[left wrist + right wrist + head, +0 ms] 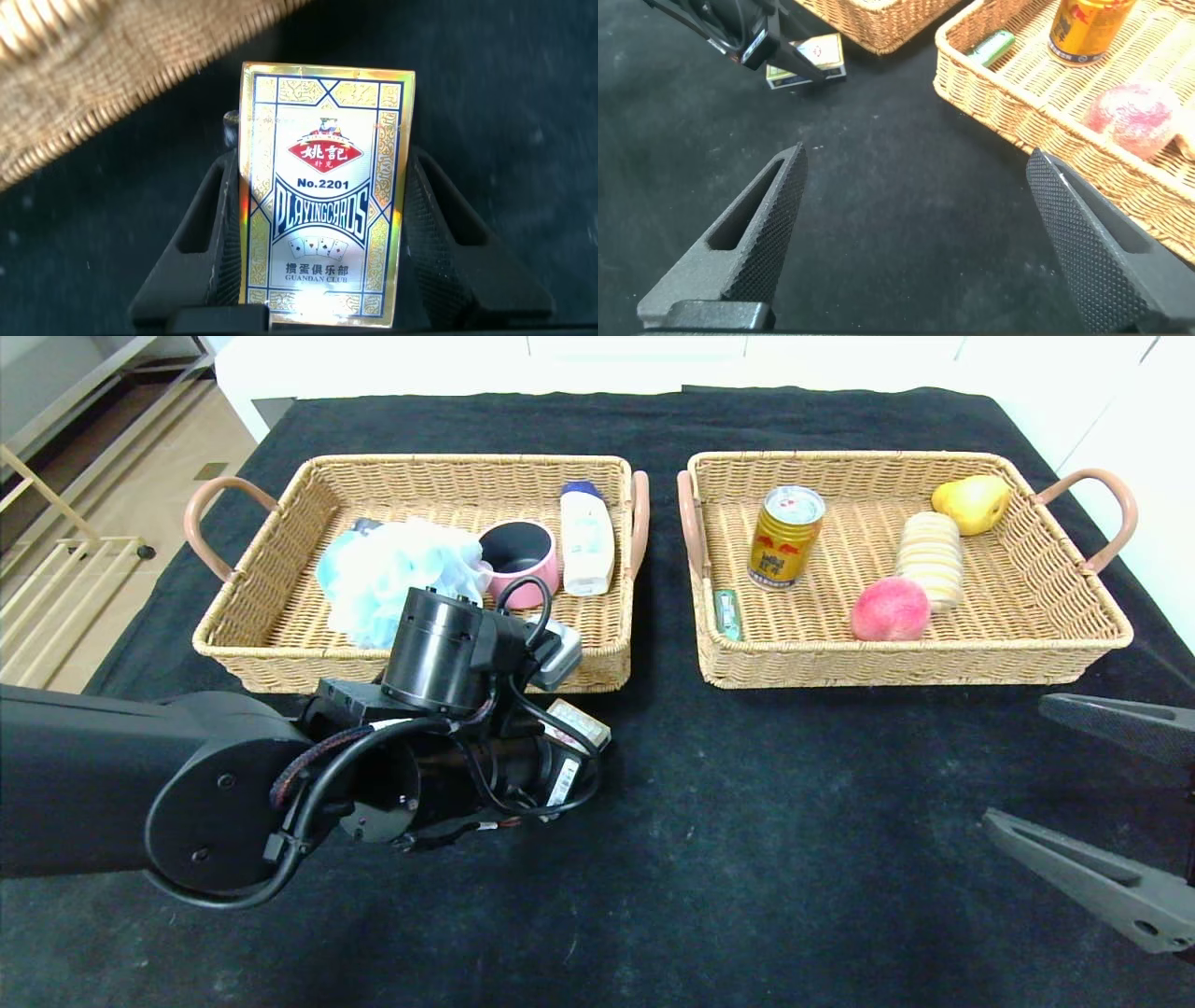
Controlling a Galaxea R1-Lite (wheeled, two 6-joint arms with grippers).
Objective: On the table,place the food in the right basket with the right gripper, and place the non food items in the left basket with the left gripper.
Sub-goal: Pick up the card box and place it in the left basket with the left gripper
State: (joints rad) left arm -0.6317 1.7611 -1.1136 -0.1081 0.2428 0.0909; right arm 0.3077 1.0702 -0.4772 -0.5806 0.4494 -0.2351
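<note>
Right now your left gripper [318, 233] sits low over the table [747, 859], just in front of the left basket [271, 635], with its fingers [201, 233] partly closed on both long sides of one box of playing cards [322, 182]. You can read the box in the left wrist view: a red emblem with Chinese characters, "No.2201", "PLAYINGCARDS" on a blue banner, then "GUANDAN CLUB" under more characters. From the head view only a corner of that box shows past the wrist, near the basket's front wall.

Moving right, you have two wicker baskets side by side, each with brown loop handles. Count three things in the left one: one pale-blue bath pouf [392, 574], one pink saucepan [519, 560] with a dark inside, and one white bottle with a blue cap [586, 537] lying on its side.

Count five in the right basket [1074, 644]: one small green packet [726, 613] against the left wall, one gold can [786, 537] standing upright with red marks you cannot read, one pink-red peach [891, 609], one striped roll [929, 558] touching the peach, and one yellow pear [972, 503] in the far corner.

Your right gripper [915, 233] hangs over bare cloth in front of that basket, fingers spread wide, holding nothing.
</note>
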